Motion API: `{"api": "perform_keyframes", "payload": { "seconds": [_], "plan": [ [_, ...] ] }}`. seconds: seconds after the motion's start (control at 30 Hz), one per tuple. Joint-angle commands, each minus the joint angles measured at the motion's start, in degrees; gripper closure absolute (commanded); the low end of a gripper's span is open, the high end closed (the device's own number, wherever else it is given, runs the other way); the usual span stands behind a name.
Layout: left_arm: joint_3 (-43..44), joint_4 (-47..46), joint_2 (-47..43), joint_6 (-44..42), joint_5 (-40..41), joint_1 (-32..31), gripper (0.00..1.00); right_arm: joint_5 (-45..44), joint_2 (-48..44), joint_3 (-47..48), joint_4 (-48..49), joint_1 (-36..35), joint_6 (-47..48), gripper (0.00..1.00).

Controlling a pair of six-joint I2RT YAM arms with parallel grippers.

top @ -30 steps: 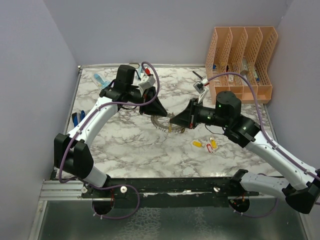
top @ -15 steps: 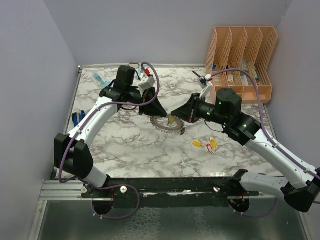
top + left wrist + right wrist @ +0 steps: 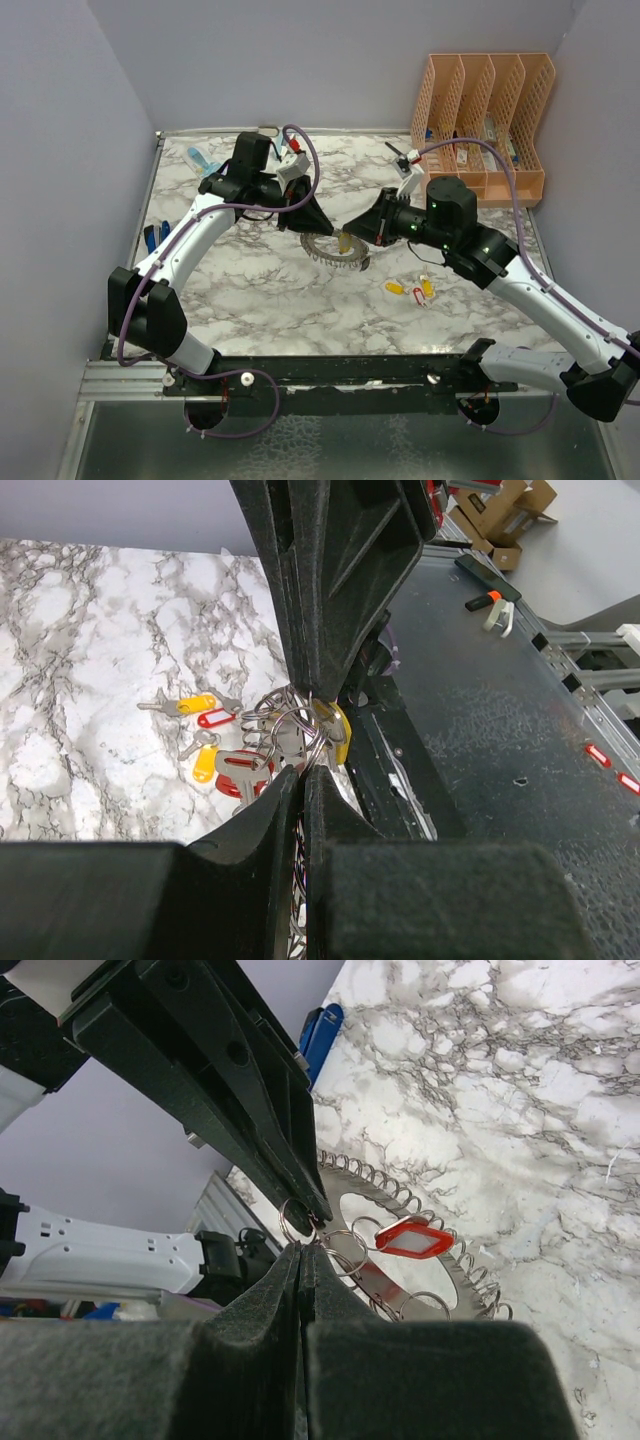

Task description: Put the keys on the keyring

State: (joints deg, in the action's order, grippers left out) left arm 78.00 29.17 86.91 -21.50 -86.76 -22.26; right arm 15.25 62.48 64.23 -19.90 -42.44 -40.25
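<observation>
The keyring (image 3: 325, 253), a grey toothed ring, is held up above mid-table. In the right wrist view its coiled rim (image 3: 352, 1198) carries a red-tagged key (image 3: 413, 1240). My left gripper (image 3: 318, 222) is shut on a wire loop at the keyring's rim (image 3: 303, 770). My right gripper (image 3: 350, 228) is shut tip to tip against it (image 3: 301, 1247), with a yellow-tagged key (image 3: 345, 241) hanging at its tip (image 3: 340, 735). Loose yellow and red keys (image 3: 410, 290) lie on the marble to the right, also in the left wrist view (image 3: 195, 702).
An orange file rack (image 3: 485, 120) stands at the back right. Blue items (image 3: 150, 237) lie at the table's left edge and a blue bottle (image 3: 200, 160) at the back left. A black pen (image 3: 395, 150) lies near the rack.
My right gripper has shifted a little at the left gripper's tip, the yellow tag going with it. The left arm has stayed put.
</observation>
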Motion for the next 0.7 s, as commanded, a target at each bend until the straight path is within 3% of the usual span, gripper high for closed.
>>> {"api": "perform_keyframes", "payload": {
  "seconds": [0.0, 0.67],
  "plan": [
    [2.1, 0.8, -1.8, -1.4, -8.4, -0.3, 1.00, -1.1, 0.8, 0.5, 0.6, -0.4, 0.0, 0.99],
    [3.0, 2.1, -1.4, -2.5, -8.7, -0.7, 1.00, 0.0, 2.0, -1.9, 3.2, -0.6, -2.1, 0.99]
  ]
}}
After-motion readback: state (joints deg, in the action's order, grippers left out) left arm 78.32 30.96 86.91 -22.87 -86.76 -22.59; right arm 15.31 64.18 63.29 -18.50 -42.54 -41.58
